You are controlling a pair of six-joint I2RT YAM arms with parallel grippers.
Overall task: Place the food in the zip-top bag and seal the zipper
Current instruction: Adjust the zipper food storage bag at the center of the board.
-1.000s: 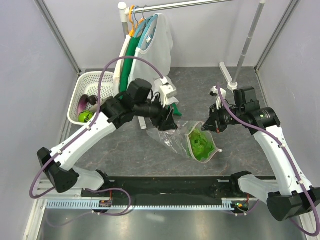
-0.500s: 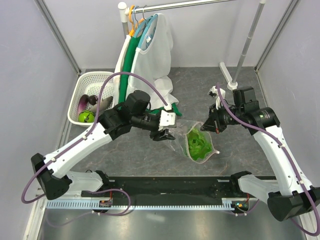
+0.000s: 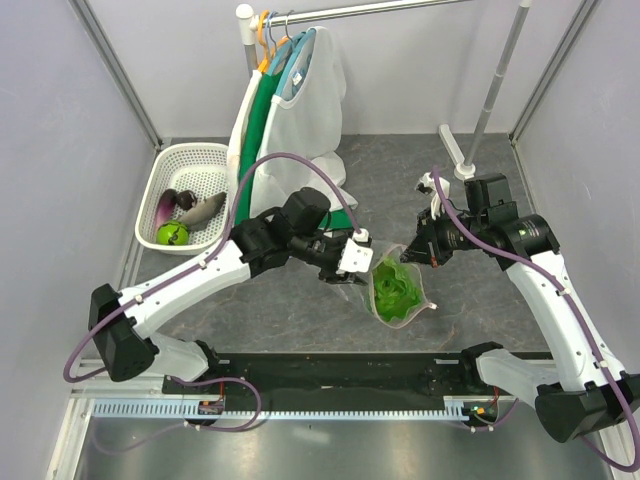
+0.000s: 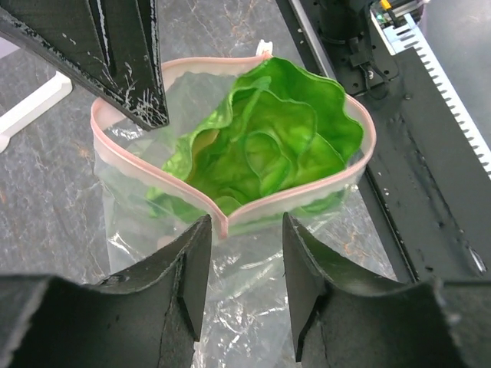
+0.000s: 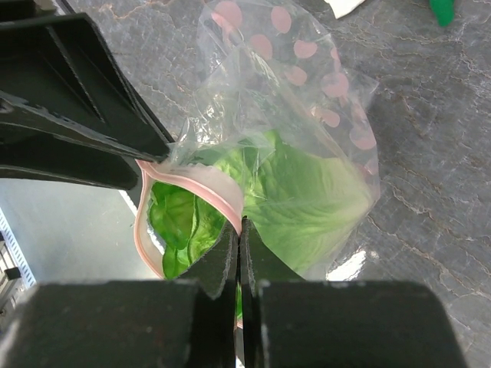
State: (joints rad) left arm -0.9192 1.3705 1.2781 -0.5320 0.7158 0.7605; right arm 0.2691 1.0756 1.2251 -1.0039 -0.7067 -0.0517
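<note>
The clear zip-top bag (image 3: 398, 292) stands mouth-up in the middle of the table with the green lettuce head (image 3: 397, 288) inside; the lettuce fills the mouth in the left wrist view (image 4: 265, 149). The pink zipper (image 4: 303, 193) is spread open in a loop. My right gripper (image 5: 240, 224) is shut on the zipper strip (image 5: 201, 185) at the bag's right rim. My left gripper (image 4: 244, 230) is open, its fingers either side of the near rim. The purple eggplant (image 3: 165, 207), green round fruit (image 3: 172, 234) and pale oblong vegetable (image 3: 207, 208) lie in the white basket (image 3: 185, 155).
A clothes rack at the back holds a white mesh garment (image 3: 312, 100) and a green one (image 3: 262, 110) just behind my left arm. The rack's right pole (image 3: 495, 85) stands behind my right arm. A black rail (image 3: 340, 372) runs along the front edge.
My left gripper has moved right and down to the bag's left rim. The bag has drawn up narrower and more upright. The right gripper has stayed in place on the rim.
</note>
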